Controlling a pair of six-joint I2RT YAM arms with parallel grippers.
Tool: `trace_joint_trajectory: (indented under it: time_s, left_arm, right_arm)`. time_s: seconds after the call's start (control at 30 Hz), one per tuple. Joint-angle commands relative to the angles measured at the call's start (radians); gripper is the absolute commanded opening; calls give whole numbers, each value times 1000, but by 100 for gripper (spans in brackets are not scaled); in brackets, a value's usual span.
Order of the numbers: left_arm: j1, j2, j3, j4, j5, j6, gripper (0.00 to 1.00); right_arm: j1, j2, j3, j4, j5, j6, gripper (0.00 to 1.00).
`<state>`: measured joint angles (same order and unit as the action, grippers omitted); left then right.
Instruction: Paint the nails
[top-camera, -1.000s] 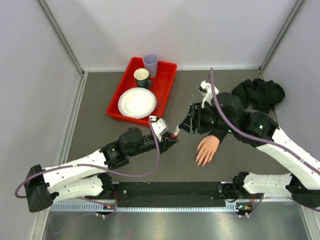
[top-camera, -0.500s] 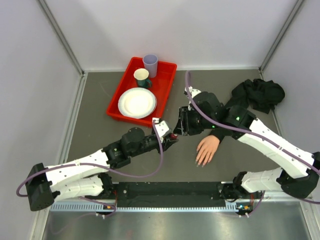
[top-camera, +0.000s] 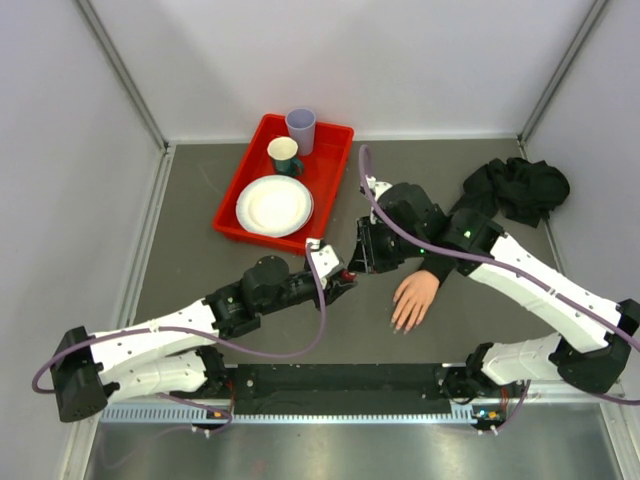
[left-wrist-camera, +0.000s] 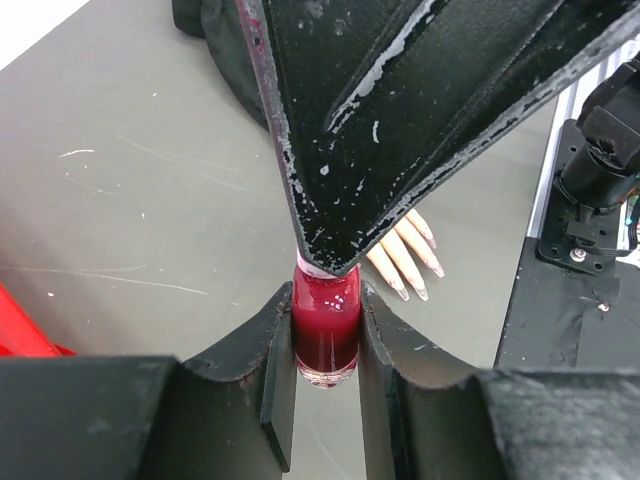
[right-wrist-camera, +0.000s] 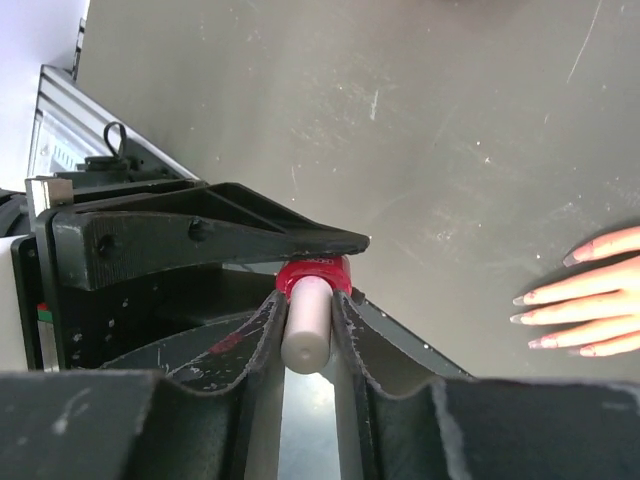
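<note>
While the left gripper (top-camera: 343, 279) clamps the nail polish bottle (left-wrist-camera: 325, 337) by its red glass body, jaws narrow and tight on both sides, the right gripper (right-wrist-camera: 308, 300) sits opposite it w/ fingers pinched close on the bottle's pale cap (right-wrist-camera: 306, 338). A red collar shows just behind the cap in the right wrist cam. Both grippers meet just right of ctr in the top view. The bottle's base doesn't touch the grey table (top-camera: 200, 250).

The mannequin hand (top-camera: 414, 297) lies palm down just right of the grippers, near but apart from both, w/ its fingers pointing to the btm edge of the frame. Its wrist end wears a black sleeve (top-camera: 437, 269) and is tucked under the right arm.

The nails (top-camera: 402, 324) sit at the fingertips, long and pale pink. In the left wrist cam they show right of the bottle. In the right wrist cam they show at the right edge.

Upper left of ctr, a red tray (top-camera: 338, 165) holds a white plate (top-camera: 274, 205), a green cup (top-camera: 284, 155) and a lavender cup (top-camera: 301, 130). A black cloth (top-camera: 520, 188) is bunched at upper right.
</note>
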<state>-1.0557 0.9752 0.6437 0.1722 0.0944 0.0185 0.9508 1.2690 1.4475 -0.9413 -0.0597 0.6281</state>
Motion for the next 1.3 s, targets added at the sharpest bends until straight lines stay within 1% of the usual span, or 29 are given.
trace_joint_trajectory:
  time_s: [0.0,0.17,0.2,0.27,0.3,0.33,0.37,0.43,0.5,0.53,0.57,0.6,0.63,0.67,0.7,0.77,0.8,0.83,0.93,1.0,1.1,1.13,1.17,1.2,1.23,1.27]
  left_arm:
    - [-10,-24,1,43,31,8,0]
    - [-9,-33,1,36,50,3,0]
    - [-9,-35,-3,36,54,1,0]
    - [-9,-38,-3,35,59,-3,0]
    - [-9,-36,1,32,62,-11,0]
    - [-9,-38,7,17,68,-14,0]
    - [-9,-41,11,10,91,-50,0]
    - [-7,-52,22,-7,129,-80,0]
    - [-7,-59,27,-13,223,-112,0]
    - [-7,-66,33,-16,258,-124,0]
    - [-7,-69,36,-14,336,-146,0]
    - [-6,-69,37,-10,375,-158,0]
    - [-6,-73,39,1,416,-172,0]
    - [-6,-76,33,44,473,-202,0]
    - [-7,-81,25,76,573,-222,0]
    - [-6,-92,7,163,678,-294,0]
    - [-6,-84,16,247,794,-336,0]
    - [-6,-67,27,260,824,-351,0]
    - [-6,-38,63,265,858,-379,0]
    - [-6,-30,74,262,848,-374,0]
    - [-6,-24,89,196,779,-325,0]
    - [-6,-29,99,153,751,-309,0]
    - [-4,-32,102,126,679,-272,0]
    - [-6,-36,105,100,635,-253,0]
    - [-4,-44,108,83,589,-238,0]
    - [-6,-49,108,49,493,-203,0]
  right_arm:
    - [-1,-7,17,35,-28,-14,20]
    - [-3,9,19,30,-43,-34,21]
    - [-4,12,20,35,-46,-41,19]
    - [-4,13,19,36,-57,-56,9]
    - [-4,13,20,39,-64,-67,0]
    - [-4,12,19,38,-83,-106,0]
    - [-4,7,14,39,-95,-134,0]
    - [-4,-14,1,53,-141,-243,0]
    - [-4,-46,-35,84,-214,-350,0]
    - [-4,-65,-51,135,-250,-385,0]
    - [-4,-112,-91,165,-293,-419,0]
    - [-3,-137,-113,192,-390,-486,0]
    - [-3,-158,-136,249,-440,-513,0]
    - [-3,-196,-171,268,-484,-539,0]
    - [-3,-206,-180,280,-568,-589,0]
    - [-1,-224,-196,292,-655,-623,0]
    - [-3,-246,-203,302,-713,-684,0]
    - [-3,-249,-200,294,-723,-694,0]
    - [-3,-258,-176,254,-726,-720,0]
    - [-3,-270,-176,245,-704,-728,0]
    - [-3,-289,-168,231,-661,-705,0]
    - [-1,-296,-165,228,-620,-674,0]
    - [-3,-304,-162,228,-594,-656,5]
    - [-1,-310,-162,231,-510,-598,15]
    - [-3,-316,-162,228,-459,-569,25]
    - [-3,-325,-162,223,-409,-541,39]
